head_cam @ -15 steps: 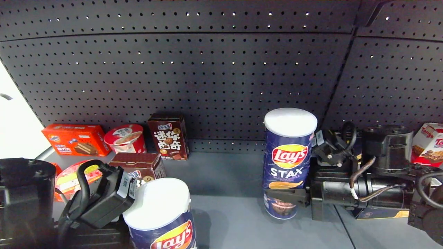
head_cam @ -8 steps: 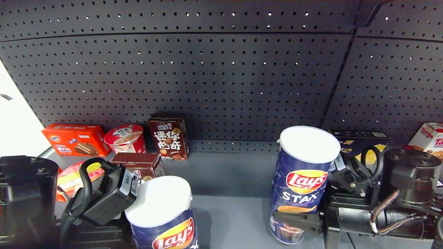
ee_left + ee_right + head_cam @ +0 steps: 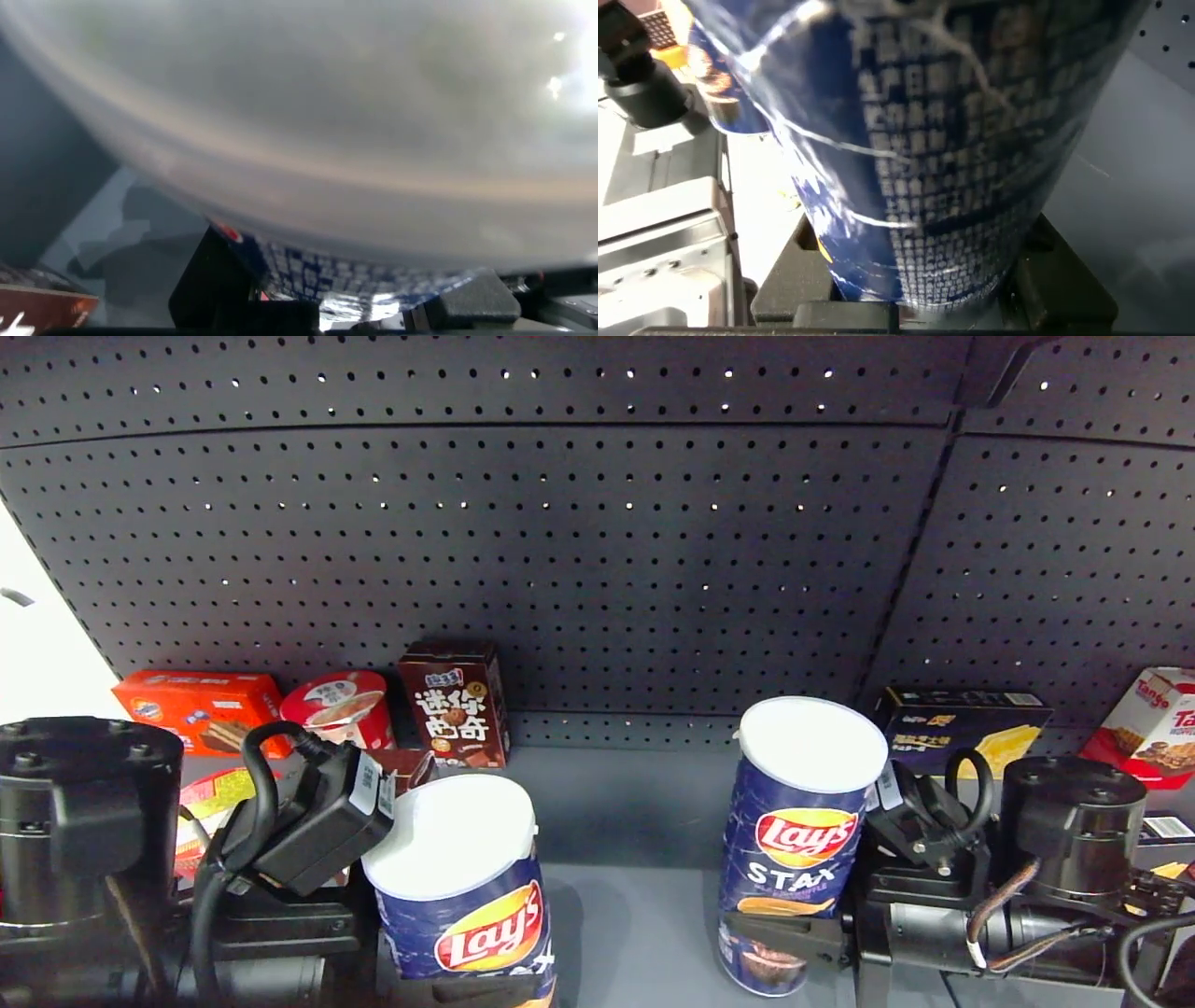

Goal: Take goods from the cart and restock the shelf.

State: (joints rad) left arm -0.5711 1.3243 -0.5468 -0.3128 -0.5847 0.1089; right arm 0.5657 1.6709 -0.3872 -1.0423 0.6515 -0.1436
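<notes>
Box (image 3: pixel 455 705) and cup (image 3: pixel 338 707) stand behind left can (image 3: pixel 462 887), apparently apart.

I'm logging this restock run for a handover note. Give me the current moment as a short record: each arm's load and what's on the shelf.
left gripper: jaws shut on left chips can, low on its body
right gripper: jaws shut on right chips can, low on its body
pose of cans: both roughly upright, white lids up
shelf, left end: orange box, red cup, brown box standing by the back panel
shelf, right end: dark blue box, white-and-red box
cans touching shelf: cannot tell
</notes>
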